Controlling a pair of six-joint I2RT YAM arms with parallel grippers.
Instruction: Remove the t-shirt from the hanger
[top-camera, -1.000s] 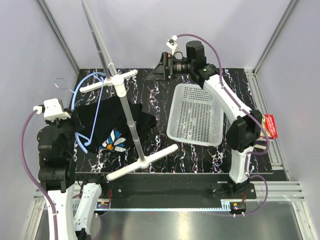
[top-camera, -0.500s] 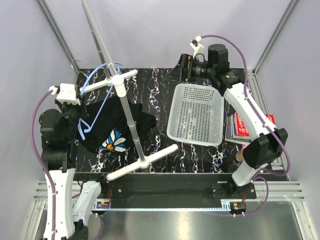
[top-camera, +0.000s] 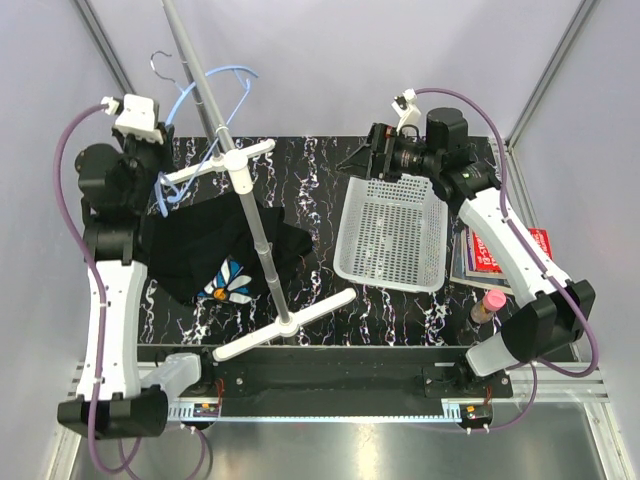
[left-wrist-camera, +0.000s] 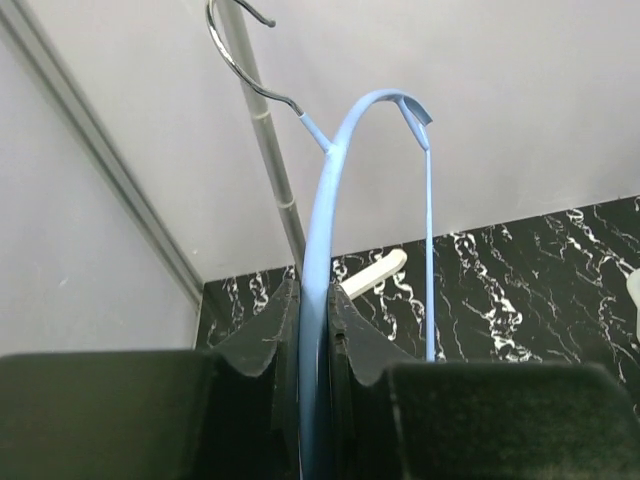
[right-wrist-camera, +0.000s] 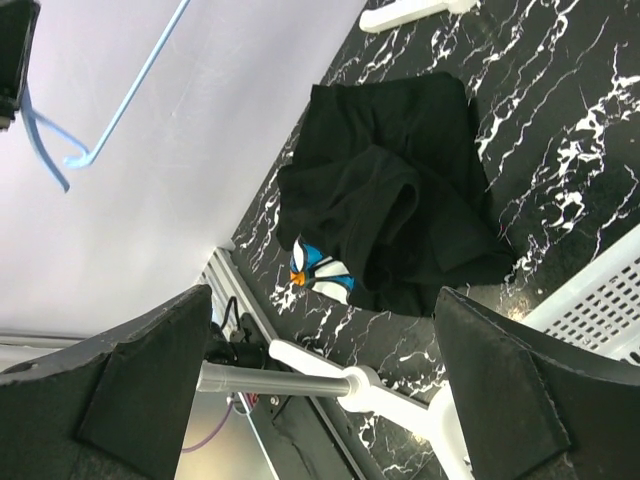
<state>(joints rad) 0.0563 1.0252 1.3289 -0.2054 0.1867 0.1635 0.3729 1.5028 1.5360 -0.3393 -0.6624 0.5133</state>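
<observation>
You are looking down at the bench (top-camera: 400, 310), with the grey pole stand (top-camera: 262, 240) rising from its middle; the t-shirt (top-camera: 200, 245) is lying crumpled on the bench to the stand's left, its daisy print (top-camera: 228, 282) facing up at the near edge, the heap stretching left to right past the pole; the white basket (top-camera: 345, 230) is sitting apart on the right. Over the last second your left arm has been carrying the hanger (left-wrist-camera: 320, 250) up off the cloth toward the back left corner; it is now hanging in the air with no fabric on it, so I am judging the removal done. The left gripper (left-wrist-camera: 312, 310) is keeping its jaws clamped on the blue bar; the hanger's long axis is running from there up and rightward, its hook (left-wrist-camera: 235, 45) pointing toward the back wall. The right gripper (right-wrist-camera: 322, 300) is hovering by the basket's far edge, jaws spread wide, holding nothing.
</observation>
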